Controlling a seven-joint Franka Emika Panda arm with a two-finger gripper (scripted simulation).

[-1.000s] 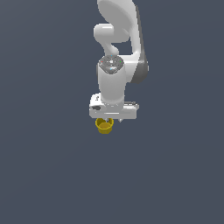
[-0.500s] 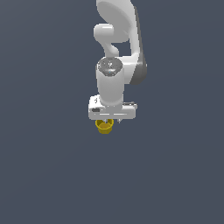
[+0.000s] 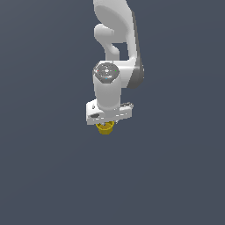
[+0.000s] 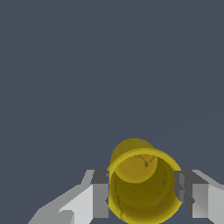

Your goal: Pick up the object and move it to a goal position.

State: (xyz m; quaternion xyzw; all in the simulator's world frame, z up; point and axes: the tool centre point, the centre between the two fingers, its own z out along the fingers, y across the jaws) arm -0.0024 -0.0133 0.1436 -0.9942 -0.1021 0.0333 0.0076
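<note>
The object (image 3: 105,128) is a small mustard-yellow cup with a rolled rim. In the exterior view it shows just below the white hand. In the wrist view the object (image 4: 143,188) stands upright with its mouth open toward the camera. It sits between the two grey fingers (image 4: 100,194), which stand open above it. My gripper (image 4: 142,197) is open and does not hold it yet. In the exterior view the gripper (image 3: 107,124) points straight down and the hand hides only the back edge of the cup.
A plain dark grey-blue ground (image 3: 176,176) fills both views. The white arm (image 3: 115,35) rises straight above the hand. No other objects or edges show.
The wrist and hand have sunk slightly lower over the cup. The cup has stayed at nearly the same spot in the exterior view.
</note>
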